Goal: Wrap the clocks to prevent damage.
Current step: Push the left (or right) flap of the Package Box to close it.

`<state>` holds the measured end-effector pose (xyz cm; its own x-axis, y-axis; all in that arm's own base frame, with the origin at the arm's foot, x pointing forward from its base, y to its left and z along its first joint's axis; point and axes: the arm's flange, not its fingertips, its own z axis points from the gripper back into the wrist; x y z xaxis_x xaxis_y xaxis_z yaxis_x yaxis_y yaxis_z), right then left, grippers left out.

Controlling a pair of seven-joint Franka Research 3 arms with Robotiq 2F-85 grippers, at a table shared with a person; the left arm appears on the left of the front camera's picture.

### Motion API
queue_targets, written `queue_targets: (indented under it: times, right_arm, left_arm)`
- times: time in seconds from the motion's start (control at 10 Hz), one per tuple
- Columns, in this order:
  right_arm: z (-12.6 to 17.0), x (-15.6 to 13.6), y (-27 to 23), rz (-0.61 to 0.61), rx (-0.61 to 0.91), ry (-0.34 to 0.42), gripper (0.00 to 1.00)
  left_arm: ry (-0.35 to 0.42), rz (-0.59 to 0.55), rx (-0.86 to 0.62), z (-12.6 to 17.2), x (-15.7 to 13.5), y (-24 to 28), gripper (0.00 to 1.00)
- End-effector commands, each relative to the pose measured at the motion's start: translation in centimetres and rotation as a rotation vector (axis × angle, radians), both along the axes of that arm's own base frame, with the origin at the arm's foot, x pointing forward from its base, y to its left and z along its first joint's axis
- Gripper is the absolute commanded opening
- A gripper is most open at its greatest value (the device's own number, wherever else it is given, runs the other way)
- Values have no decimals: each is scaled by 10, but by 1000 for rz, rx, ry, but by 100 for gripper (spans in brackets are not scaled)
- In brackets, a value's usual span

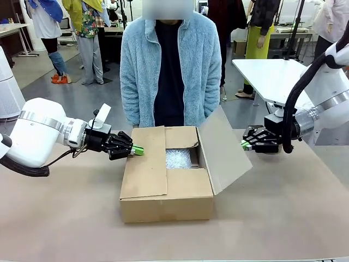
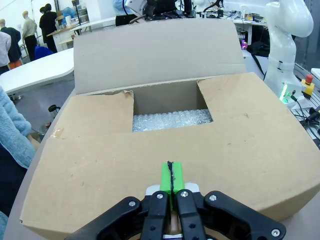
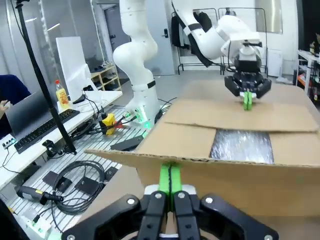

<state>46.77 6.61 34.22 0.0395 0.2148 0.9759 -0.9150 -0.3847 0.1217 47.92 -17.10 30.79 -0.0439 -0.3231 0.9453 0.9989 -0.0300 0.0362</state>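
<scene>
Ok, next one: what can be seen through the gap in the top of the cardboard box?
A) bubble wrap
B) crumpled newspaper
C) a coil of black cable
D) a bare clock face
A: silvery-clear bubble wrap fills the gap left in the top of the cardboard box. The left wrist view also shows its bubbled texture.
</scene>
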Motion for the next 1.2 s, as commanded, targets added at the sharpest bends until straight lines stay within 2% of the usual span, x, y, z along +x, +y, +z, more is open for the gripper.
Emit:
queue_targets:
  times: [0.0, 0.1, 0.4, 0.8, 1.1]
  right_arm:
    - [-9, 0, 28, -27, 14, -16, 1]
    - [-15, 7, 45, -52, -6, -6, 1]
    - [-21, 24, 73, -107, -21, -41, 1]
    - [-35, 45, 84, -177, -50, -63, 1]
    - [-49, 54, 91, -169, -60, -30, 1]
  left_arm:
    - [-6, -5, 12, -2, 0, -1, 0]
    - [-6, -5, 12, -2, 0, -1, 0]
    - [-6, -5, 12, -2, 0, -1, 0]
    - [-6, -5, 12, -2, 0, -1, 0]
    - [-6, -5, 12, -2, 0, -1, 0]
